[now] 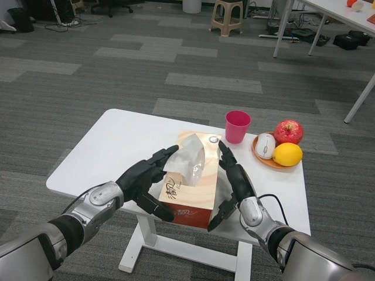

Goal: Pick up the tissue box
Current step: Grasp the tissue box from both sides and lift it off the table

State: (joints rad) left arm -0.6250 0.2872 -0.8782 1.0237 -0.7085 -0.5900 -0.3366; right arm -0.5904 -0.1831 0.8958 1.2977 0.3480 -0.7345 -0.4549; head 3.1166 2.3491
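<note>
Both hands flank tissue box [193, 181] (orange, tissue sticking up): left hand [143, 178] and right hand [234, 178] press its sides, clamping it on white table [117, 152].

Even, diffuse overhead light; bright and sharp throughout. Soft shadow on the carpet [176, 88] beneath the bench [117, 146]. Mild glare on the apple [288, 131]. Slight wide-angle bowing toward the edges.

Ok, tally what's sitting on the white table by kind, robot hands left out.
Tissue box: 1
Pink cup: 1
Orange plate: 1
Red apple: 1
Lemon: 1
White computer mouse: 1
Total: 6
</note>
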